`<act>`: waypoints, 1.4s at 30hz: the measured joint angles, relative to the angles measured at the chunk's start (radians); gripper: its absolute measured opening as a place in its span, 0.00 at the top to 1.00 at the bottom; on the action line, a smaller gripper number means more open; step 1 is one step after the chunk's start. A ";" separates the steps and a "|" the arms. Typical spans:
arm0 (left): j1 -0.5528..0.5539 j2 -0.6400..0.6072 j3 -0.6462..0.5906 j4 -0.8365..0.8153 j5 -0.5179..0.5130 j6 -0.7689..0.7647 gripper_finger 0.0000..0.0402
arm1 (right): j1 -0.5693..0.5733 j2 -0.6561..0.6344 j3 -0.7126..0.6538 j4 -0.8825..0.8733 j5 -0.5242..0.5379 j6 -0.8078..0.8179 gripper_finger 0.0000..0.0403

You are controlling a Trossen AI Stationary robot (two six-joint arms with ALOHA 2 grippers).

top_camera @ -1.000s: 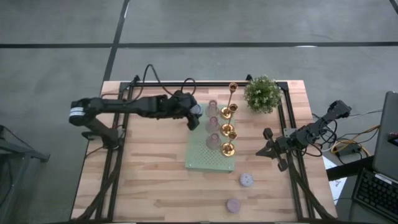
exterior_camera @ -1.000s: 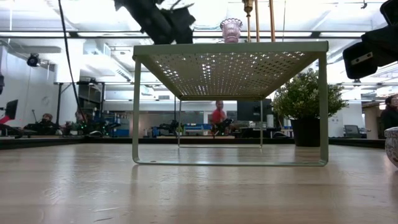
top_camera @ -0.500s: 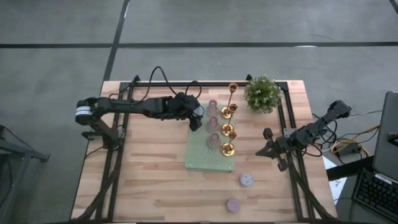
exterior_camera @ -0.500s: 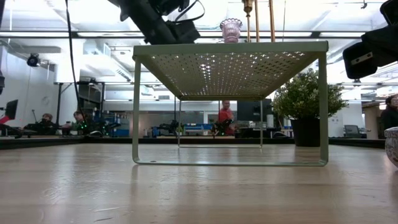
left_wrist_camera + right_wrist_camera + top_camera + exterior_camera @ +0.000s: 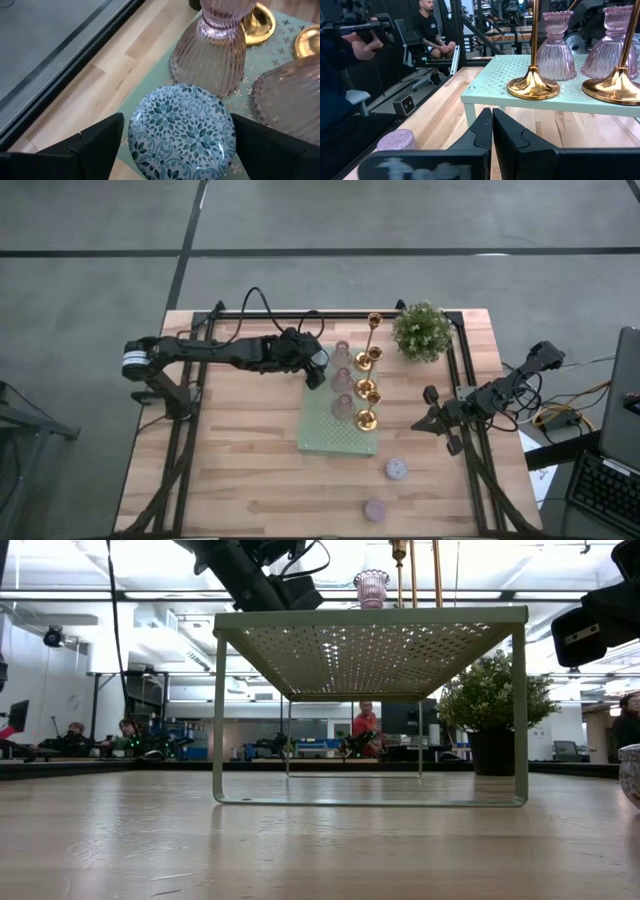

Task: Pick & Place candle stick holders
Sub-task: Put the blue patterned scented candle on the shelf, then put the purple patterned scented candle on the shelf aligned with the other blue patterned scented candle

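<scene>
A round blue-patterned candle stick holder (image 5: 182, 127) rests on the far left corner of the pale green perforated stand (image 5: 325, 435). My left gripper (image 5: 177, 120) is open, with one finger on each side of this holder and a small gap showing. On the stand to the right of it are three ribbed pink glass holders (image 5: 341, 378) and a row of gold holders (image 5: 367, 392), all of them tall and thin-stemmed (image 5: 373, 330). Two more small round holders (image 5: 397, 470) (image 5: 375, 509) sit on the wood near the front. My right gripper (image 5: 492, 125) waits shut at the table's right side.
The stand (image 5: 370, 640) is a raised shelf on thin legs with open room beneath it. A green potted plant (image 5: 422, 330) is at the far right. Black frame rails run along the table's left and right sides. People sit in the room beyond the table.
My left gripper has moved a little toward the table's right edge and down, over the stand's far left corner, and has then stayed still. The holders on the stand have kept their places.
</scene>
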 joint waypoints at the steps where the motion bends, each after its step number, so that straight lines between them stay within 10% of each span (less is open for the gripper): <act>1: 0.000 -0.004 0.002 0.001 0.000 -0.002 0.10 | 0.000 0.000 0.000 0.000 0.000 0.000 0.98; 25: -0.099 -0.143 0.009 -0.091 0.059 0.053 0.13 | 0.000 -0.001 0.000 0.009 -0.001 0.053 0.98; 42: -0.435 -0.169 0.008 -0.089 0.053 0.121 0.75 | 0.000 -0.002 0.000 0.010 -0.003 0.228 0.98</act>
